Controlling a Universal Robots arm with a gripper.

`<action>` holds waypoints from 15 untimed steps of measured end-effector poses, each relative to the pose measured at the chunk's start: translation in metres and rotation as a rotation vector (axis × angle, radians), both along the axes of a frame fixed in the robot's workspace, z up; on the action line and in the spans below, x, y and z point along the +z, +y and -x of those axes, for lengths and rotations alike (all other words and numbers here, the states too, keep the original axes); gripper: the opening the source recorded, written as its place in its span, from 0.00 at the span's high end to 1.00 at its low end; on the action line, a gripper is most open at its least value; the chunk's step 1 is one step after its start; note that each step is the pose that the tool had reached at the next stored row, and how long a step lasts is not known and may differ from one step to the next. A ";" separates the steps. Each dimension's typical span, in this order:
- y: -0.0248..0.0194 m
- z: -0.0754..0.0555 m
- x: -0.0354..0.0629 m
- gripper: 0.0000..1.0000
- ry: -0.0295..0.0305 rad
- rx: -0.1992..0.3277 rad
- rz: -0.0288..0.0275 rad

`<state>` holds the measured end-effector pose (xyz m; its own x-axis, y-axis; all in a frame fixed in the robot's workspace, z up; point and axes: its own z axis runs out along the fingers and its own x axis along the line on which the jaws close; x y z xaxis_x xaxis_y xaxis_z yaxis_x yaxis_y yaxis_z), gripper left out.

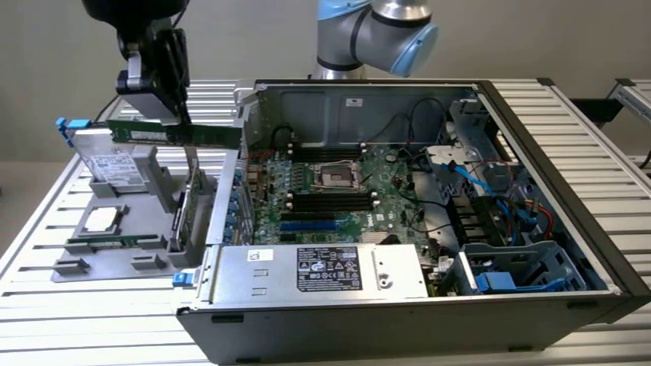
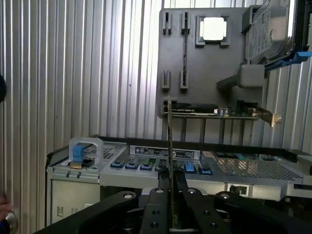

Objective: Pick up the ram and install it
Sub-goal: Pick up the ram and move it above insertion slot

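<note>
Tool (image 1: 169,116), black and blocky, clenched on the ram (image 1: 209,135), a thin, narrow dark-green board held level and on its long edge, above and just outside the open sheet-metal computer case (image 1: 305,99), on the exterior view's left of it. In the wrist view the ram (image 2: 169,141) appears edge-on as a slim line between two black fingers (image 2: 157,202). One end seems to come near the case's side wall, though touching or apart cannot be told. A flat grey moulded fixture (image 1: 102,263) lies beside that same wall of the case on the ribbed metal table (image 1: 61,320).
</note>
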<state>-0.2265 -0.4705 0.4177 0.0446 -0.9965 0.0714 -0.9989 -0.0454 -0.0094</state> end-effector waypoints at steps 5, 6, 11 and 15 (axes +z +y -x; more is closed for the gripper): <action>0.0073 -0.018 -0.0027 0.85 -0.0062 0.000 -0.0001; 0.0093 -0.022 -0.0037 0.85 -0.0068 0.000 -0.0002; 0.0194 -0.042 -0.0087 0.85 -0.0091 0.000 -0.0001; 0.0276 -0.058 -0.0128 0.85 -0.0107 0.000 -0.0001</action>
